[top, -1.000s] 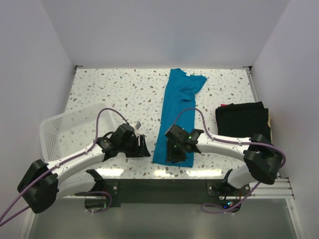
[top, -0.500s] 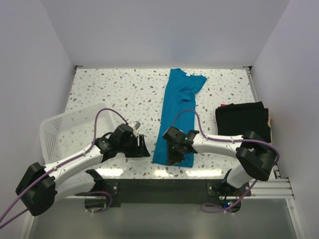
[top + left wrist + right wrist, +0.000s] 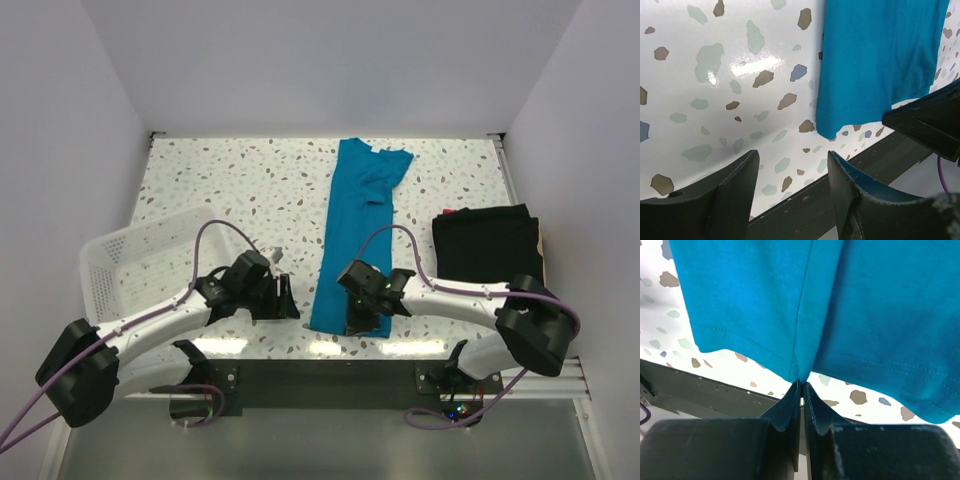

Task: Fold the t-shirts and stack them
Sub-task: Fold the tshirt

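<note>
Fold start: right fingers (image 3: 788, 412) clamped on teal t-shirt (image 3: 765, 300) hem; left fingers (image 3: 730, 192) apart, hem corner just ahead, needs pinching next.

Your left arm (image 3: 150, 325) stretches low from its base toward the middle, and your left tool (image 3: 283, 298) hangs just above the surface with its jaws standing well apart. Your right arm (image 3: 450, 290) bends inward, wrist tipped down. Your right tool (image 3: 801, 386) has both jaws pressed together, pinching the hem of the teal-blue t-shirt (image 3: 755, 295).
</note>
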